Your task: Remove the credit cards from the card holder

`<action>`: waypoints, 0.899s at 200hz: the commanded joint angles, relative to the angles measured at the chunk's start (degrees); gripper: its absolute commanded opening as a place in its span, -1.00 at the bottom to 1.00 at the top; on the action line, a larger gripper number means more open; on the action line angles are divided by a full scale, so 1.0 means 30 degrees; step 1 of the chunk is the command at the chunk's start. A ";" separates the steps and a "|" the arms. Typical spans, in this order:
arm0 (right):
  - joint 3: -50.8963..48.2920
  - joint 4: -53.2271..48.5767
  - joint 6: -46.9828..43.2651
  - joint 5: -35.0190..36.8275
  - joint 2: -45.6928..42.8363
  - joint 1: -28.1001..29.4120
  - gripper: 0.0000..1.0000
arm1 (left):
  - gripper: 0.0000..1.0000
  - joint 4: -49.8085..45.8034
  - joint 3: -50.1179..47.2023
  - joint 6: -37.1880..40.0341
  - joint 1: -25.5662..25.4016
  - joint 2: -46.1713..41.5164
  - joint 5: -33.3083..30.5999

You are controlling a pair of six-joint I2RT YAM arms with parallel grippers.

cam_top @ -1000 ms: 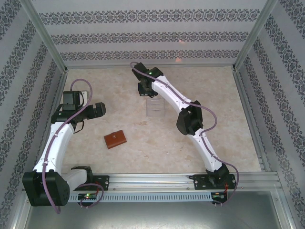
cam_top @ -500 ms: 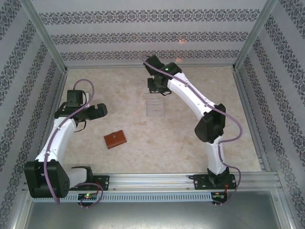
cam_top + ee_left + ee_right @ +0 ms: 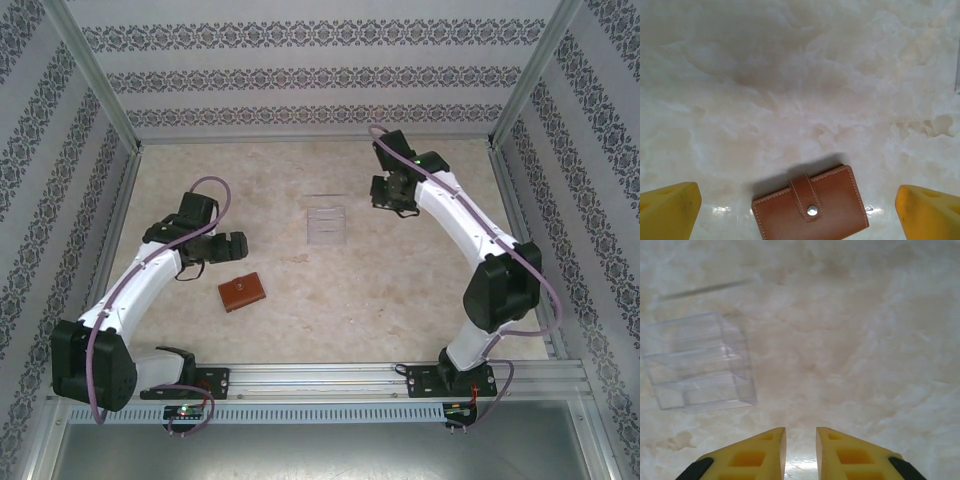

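Card holder (image 3: 243, 292) lies flat on the desk (image 3: 400, 290), left of centre and toward the near edge, closed, with the tab (image 3: 806, 196) snapped over its front. Left fingers (image 3: 670, 207) are spread wide, above the holder, one to each side, not touching it. Clear box (image 3: 700, 362) stands mid-desk, well apart from the holder. Right fingers (image 3: 757, 455) are together, thin slit between, holding nothing, over bare desk right of the box.
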 commanded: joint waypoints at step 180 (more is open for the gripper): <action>-0.2471 0.1210 -0.2095 -0.2248 -0.2971 -0.1089 -0.43 | 1.00 -0.4010 -0.2895 -0.8435 -0.5030 -0.2226 -0.3689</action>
